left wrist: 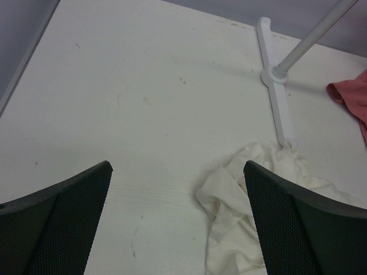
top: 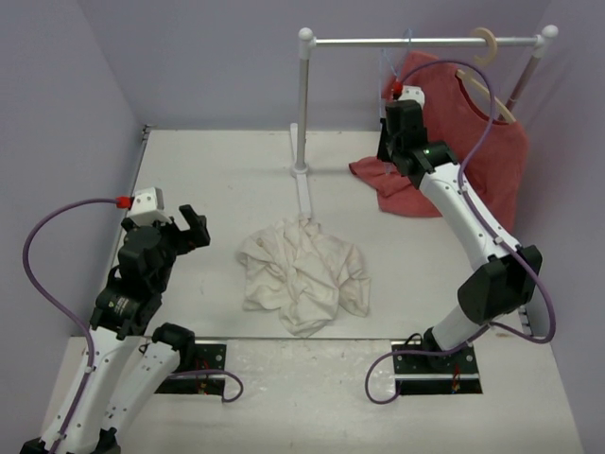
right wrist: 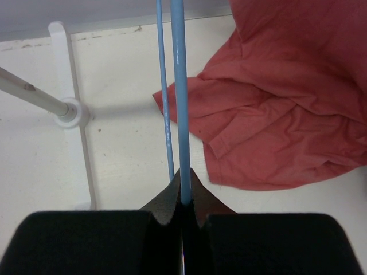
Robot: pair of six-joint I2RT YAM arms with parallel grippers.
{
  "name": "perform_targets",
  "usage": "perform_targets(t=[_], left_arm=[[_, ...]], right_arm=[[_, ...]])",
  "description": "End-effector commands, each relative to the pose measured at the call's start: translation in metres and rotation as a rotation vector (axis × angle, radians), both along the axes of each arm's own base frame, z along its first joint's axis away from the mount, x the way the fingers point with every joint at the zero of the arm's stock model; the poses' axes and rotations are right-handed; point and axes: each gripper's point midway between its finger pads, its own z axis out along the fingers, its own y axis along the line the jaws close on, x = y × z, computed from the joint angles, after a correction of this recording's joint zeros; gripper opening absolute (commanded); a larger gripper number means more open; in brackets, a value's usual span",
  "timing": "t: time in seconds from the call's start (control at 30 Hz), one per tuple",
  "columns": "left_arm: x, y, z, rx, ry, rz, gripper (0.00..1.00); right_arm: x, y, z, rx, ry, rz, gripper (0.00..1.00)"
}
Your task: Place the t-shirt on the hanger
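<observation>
**Q:** Right side, what's the grip?

**A:** My right fingers [right wrist: 169,197] are clenched on one thin wire of the hanger [right wrist: 180,86]. A second blue wire runs just beside it, outside the grip. The hanger is up by the white rail [top: 425,41], next to the red shirt [top: 477,165]. I can't tell whether its hook is on the rail, as it's too thin to make out from above.

**Q:** How will it handle?

**A:** Light, springy and slick, I'd guess. Thin wire can twist or slide between the pads, so a hold near a corner bend would likely steady it better than mid-wire.

**Q:** Left side?

**A:** My left fingers [left wrist: 69,223] are spread wide and holding nothing. They hover over the surface [top: 217,170], near the shirt's left edge.

**Q:** And the t-shirt?

**A:** The t-shirt [top: 302,274] is a crumpled cream heap mid-surface, its far edge touching the rack's foot [left wrist: 275,91]. It's soft, limp and light, and a pinch will lift only the fold I catch. The collar and shoulders are buried in wrinkles and I can't pick them out. Best take a raised outer fold first, then look for the neck opening.
</observation>
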Motion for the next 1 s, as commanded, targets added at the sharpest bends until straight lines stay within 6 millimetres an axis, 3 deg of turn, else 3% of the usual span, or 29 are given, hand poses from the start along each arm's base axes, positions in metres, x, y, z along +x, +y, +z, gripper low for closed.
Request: perform_targets(t=[0.0,0.17,0.27,0.47,0.5,0.53,0.7,0.8,0.83,0.87,0.97], left_arm=[[0.005,-0.007,0.003,-0.003,-0.024,-0.031,1.00],[0.006,-0.018,0.003,-0.002,-0.025,-0.094,1.00],[0.011,-0.027,0.000,0.007,-0.002,-0.142,1.00],[0.020,-0.058,-0.003,-0.066,0.068,-0.259,1.00],[0.022,-0.063,-0.004,-0.084,0.083,-0.275,1.00],[0.025,-0.069,-0.008,-0.101,0.106,-0.288,1.00],[0.030,-0.124,-0.022,-0.168,0.190,-0.397,1.00],[0.022,-0.169,-0.045,-0.059,0.245,-0.420,1.00],[0.019,-0.188,-0.062,0.002,0.287,-0.435,1.00],[0.019,-0.190,-0.064,0.009,0.292,-0.437,1.00],[0.021,-0.221,-0.104,0.120,0.395,-0.476,0.89]], right_arm=[[-0.006,-0.008,0.031,-0.006,-0.101,0.003,0.00],[-0.038,-0.014,0.070,0.001,-0.180,0.060,0.00],[-0.065,-0.020,0.060,0.006,-0.125,0.077,0.00],[-0.117,-0.024,0.007,0.034,0.036,0.120,0.00],[-0.128,-0.024,0.009,0.056,0.017,0.129,0.00],[-0.138,-0.022,-0.002,0.078,0.033,0.145,0.00],[-0.185,-0.019,0.006,0.173,0.006,0.222,0.00],[-0.209,-0.030,0.011,0.191,-0.029,0.204,0.00],[-0.215,-0.034,0.010,0.190,-0.029,0.193,0.00],[-0.218,-0.036,0.014,0.191,-0.045,0.188,0.00],[-0.231,-0.043,0.019,0.206,-0.080,0.175,0.00]])
